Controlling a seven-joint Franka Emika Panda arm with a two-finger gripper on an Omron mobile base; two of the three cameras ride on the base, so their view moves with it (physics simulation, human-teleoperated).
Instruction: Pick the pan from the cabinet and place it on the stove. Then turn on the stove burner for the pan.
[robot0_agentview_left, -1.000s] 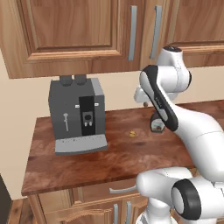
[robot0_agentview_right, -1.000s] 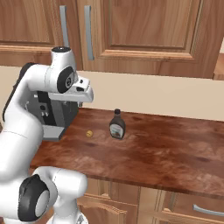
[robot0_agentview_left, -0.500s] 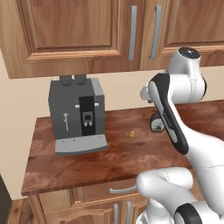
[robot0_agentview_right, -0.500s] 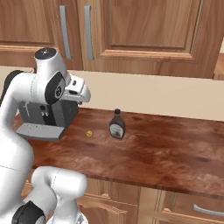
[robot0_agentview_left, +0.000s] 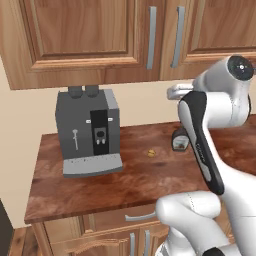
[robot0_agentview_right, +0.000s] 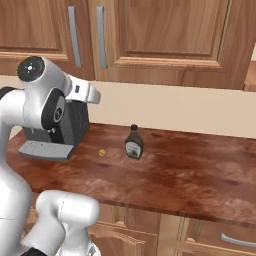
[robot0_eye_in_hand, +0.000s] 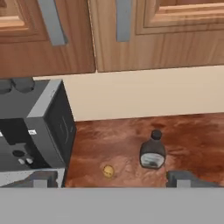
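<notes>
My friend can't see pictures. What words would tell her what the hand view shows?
The open gripper faces closed wooden cabinet doors with grey bar handles above a brown counter. On the counter stand a grey coffee machine, a small dark bottle and a tiny yellow thing.

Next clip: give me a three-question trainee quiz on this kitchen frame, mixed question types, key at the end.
1. True or false: the cabinet doors are shut.
2. What lies on the counter between the coffee machine and the dark sauce bottle? A) a small yellow object B) a spoon C) a mug
3. Fill in: the gripper fingers stand ____.

Key: 1 true; 2 A, the small yellow object; 3 open.
</notes>
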